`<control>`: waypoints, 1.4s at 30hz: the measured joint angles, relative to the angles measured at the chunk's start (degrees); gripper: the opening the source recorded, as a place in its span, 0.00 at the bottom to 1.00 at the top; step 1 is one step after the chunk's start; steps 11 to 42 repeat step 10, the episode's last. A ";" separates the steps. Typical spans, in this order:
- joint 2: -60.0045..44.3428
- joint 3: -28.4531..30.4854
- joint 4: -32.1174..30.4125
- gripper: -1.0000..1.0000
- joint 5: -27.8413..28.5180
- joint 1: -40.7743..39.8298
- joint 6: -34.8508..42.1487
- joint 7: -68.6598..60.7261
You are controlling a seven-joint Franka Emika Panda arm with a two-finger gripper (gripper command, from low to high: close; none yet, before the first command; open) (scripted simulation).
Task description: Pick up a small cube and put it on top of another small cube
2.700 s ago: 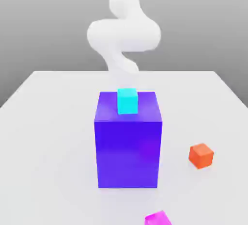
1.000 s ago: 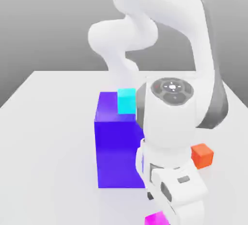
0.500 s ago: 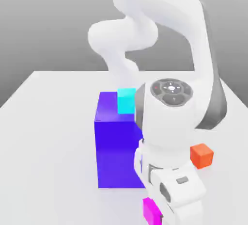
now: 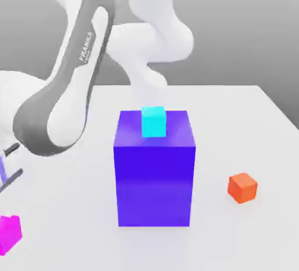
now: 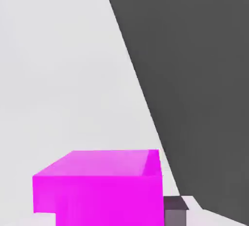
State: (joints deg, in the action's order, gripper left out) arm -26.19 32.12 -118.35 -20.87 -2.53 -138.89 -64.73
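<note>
Magenta cube (image 4: 9,235) is sitting in the grip of my gripper (image 5: 109,213), whose jaws I am keeping pressed against it, well apart from the tall blue-violet block (image 4: 154,185), toward the exterior view's left. A cyan cube (image 4: 153,122) is resting on top of that block, and an orange cube (image 4: 242,188) is lying beyond its side toward the exterior view's right.

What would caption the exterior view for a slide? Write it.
Cyan cube atop a tall blue block, orange cube on the table.
</note>
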 joint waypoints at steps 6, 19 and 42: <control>-6.70 -3.25 1.44 1.00 -5.19 -4.47 -4.57 -2.96; -7.45 -3.73 1.55 1.00 -5.78 -4.91 -5.21 -3.34; -7.45 -3.73 1.55 1.00 -5.78 -4.91 -5.21 -3.34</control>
